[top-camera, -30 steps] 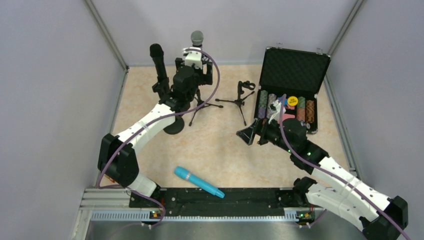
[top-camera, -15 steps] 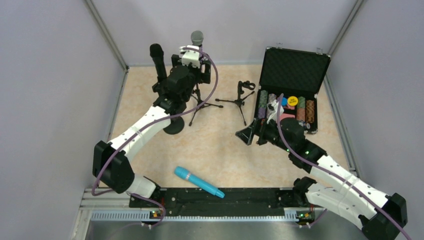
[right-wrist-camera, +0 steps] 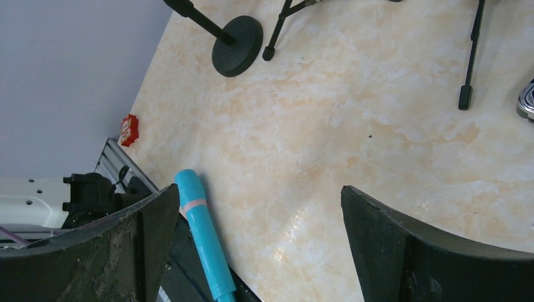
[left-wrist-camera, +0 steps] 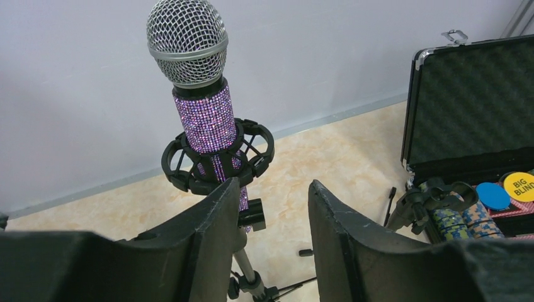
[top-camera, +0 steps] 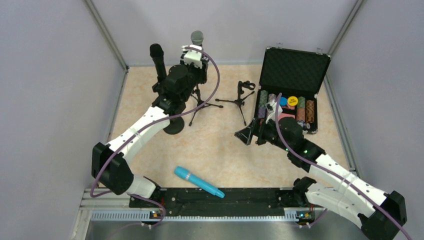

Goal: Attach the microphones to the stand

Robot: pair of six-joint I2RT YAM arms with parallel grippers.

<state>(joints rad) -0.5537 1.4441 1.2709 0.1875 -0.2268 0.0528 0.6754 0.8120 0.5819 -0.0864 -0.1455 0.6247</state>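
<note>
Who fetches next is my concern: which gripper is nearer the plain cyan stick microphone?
Right. The right gripper hovers open, to the right of the cyan microphone; the left gripper is far back by the purple glitter microphone.

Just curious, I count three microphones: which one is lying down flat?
The cyan microphone, on its side on the table at the near edge. The black microphone and the purple glitter microphone both stand upright.
</note>
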